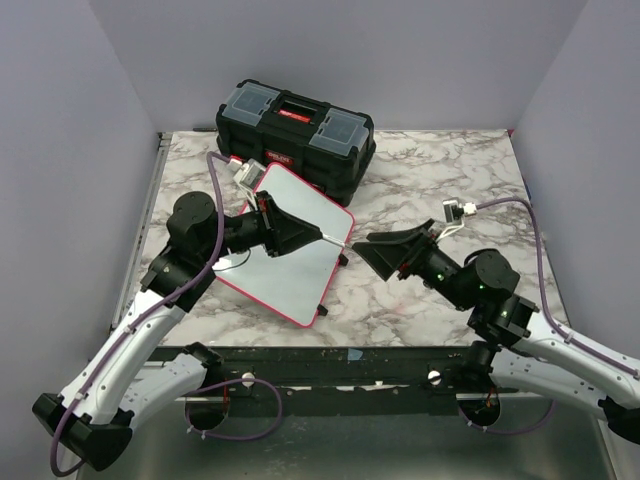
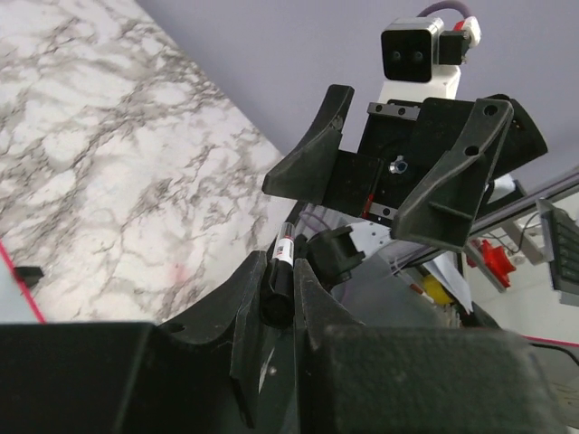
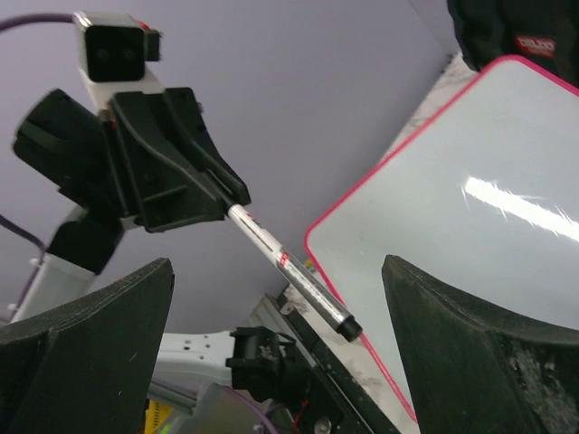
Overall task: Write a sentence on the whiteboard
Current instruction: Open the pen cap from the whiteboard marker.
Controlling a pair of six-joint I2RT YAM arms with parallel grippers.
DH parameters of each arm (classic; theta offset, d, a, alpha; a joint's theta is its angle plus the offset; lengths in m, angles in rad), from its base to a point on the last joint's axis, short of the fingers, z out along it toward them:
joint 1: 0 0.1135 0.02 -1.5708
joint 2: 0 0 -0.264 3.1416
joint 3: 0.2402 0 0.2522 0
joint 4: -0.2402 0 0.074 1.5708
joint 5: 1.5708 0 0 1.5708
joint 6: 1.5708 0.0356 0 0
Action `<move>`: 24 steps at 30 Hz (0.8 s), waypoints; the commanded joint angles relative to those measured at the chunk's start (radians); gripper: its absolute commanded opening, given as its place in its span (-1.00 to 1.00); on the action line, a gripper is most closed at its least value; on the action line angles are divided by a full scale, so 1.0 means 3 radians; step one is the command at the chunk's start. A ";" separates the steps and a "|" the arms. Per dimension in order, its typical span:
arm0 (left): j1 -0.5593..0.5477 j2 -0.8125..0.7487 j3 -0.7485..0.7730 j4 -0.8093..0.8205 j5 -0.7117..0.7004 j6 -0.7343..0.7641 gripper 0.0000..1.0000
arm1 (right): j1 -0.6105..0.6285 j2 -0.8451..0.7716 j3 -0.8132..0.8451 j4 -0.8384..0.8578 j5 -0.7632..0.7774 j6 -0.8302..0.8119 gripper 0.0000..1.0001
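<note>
The whiteboard (image 1: pixel 285 255) lies flat on the marble table, white with a pink-red rim, and is also seen in the right wrist view (image 3: pixel 470 217). Its visible face is blank; no sentence is in view. My left gripper (image 1: pixel 318 235) hangs over the board's right edge, shut on a thin marker (image 1: pixel 336 241) that points right. The left wrist view shows the marker (image 2: pixel 286 249) pinched between my left gripper's (image 2: pixel 282 268) fingers. My right gripper (image 1: pixel 372 255) faces it, open and empty. The marker's black end (image 3: pixel 348 327) sits just ahead of the right gripper (image 3: pixel 276 262), untouched.
A black toolbox (image 1: pixel 296 137) with red labels stands behind the board at the back of the table. Grey walls enclose the table on three sides. Bare marble (image 1: pixel 450 180) stretches right of the board and behind the right arm.
</note>
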 commanded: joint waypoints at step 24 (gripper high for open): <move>0.0018 -0.0032 0.0250 0.1116 0.0539 -0.0509 -1.00 | -0.0239 0.0675 0.0762 0.0804 -0.1231 0.0371 0.52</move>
